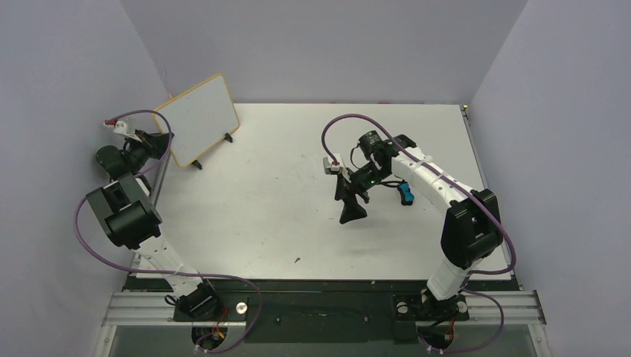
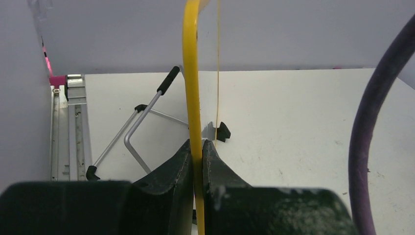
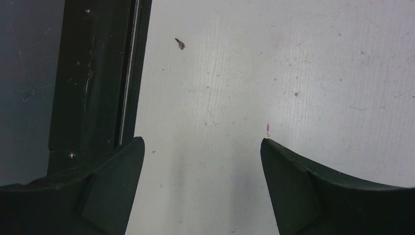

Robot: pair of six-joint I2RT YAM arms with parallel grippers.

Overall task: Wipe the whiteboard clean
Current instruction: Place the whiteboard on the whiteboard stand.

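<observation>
Whiteboard [image 1: 199, 117]: you have it at the far left corner of the worktop [image 1: 283, 223], tilted back, its face turned toward the middle. From above the face looks plain white, with no marks that you can make out.
Frame: in the left wrist view the board [image 2: 192, 73] is edge-on to you, a thin yellow strip running upward.
Stand [image 1: 228, 137]: black-tipped wire legs [image 2: 142, 117] prop the board from behind, with two feet on the worktop in front.
Left claw [image 1: 158, 143]: clamped on the board's left edge. In its own camera the two fingers of this claw [image 2: 196, 147] press the yellow strip from both sides.
Right claw [image 1: 353, 212]: well apart from the board, over the middle of the worktop, pointing down. Its fingers are spread wide [image 3: 202, 142] with only bare worktop between them.
Blue eraser [image 1: 405, 193]: just beside the right arm's wrist, partly hidden by it.
</observation>
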